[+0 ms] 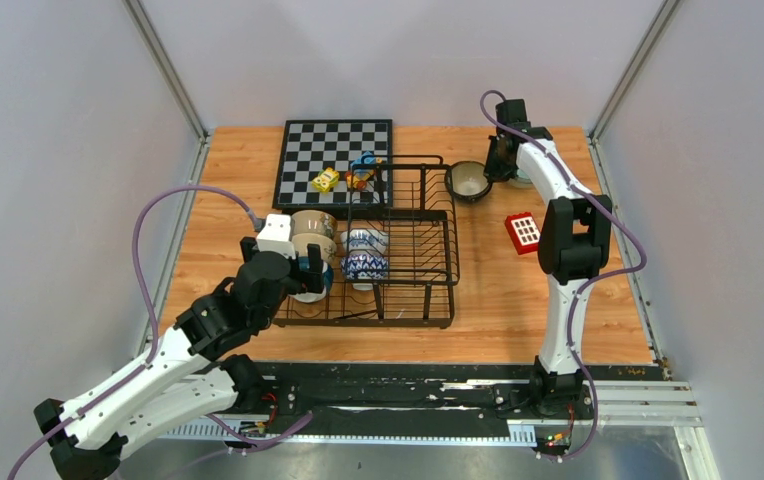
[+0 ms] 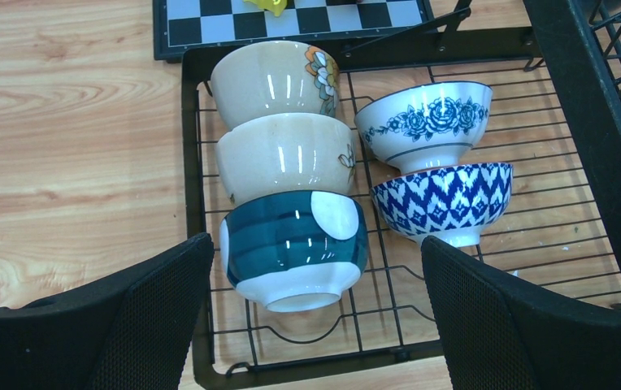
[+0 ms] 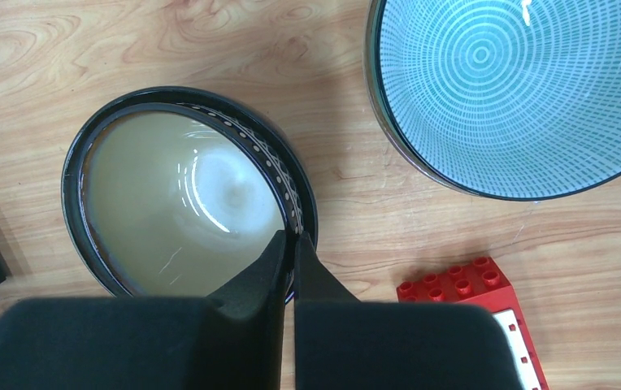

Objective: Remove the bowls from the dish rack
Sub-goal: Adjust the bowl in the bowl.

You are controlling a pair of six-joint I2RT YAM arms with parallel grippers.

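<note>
Counted five bowls in the dish rack (image 1: 423,265), all in its left half. Along the left wall, in a row from far to near: far beige bowl (image 2: 275,81), middle beige bowl (image 2: 283,154), teal-banded bowl (image 2: 291,244). Just beside that row: floral blue-and-white bowl (image 2: 425,122) and zigzag blue-and-white bowl (image 2: 445,199).

Found three already out on the tabletop (image 1: 518,300), toward its far right corner: dark bowl (image 3: 185,195) with a tan inside, nested in another dark bowl, just off the rack's far right corner, and pale blue ringed bowl (image 3: 502,89) near it, not touching.

Judged three unloaded, five to go.

Noted left gripper (image 2: 317,260) spread fully wide, straddling the teal-banded bowl at the rack's near left corner, gripping nothing. Noted right gripper (image 3: 291,244) closed tight, tips at the dark bowl's rim; cannot tell about any pinch on that rim.

Expect the teal-banded bowl as the likely next lift.
</note>
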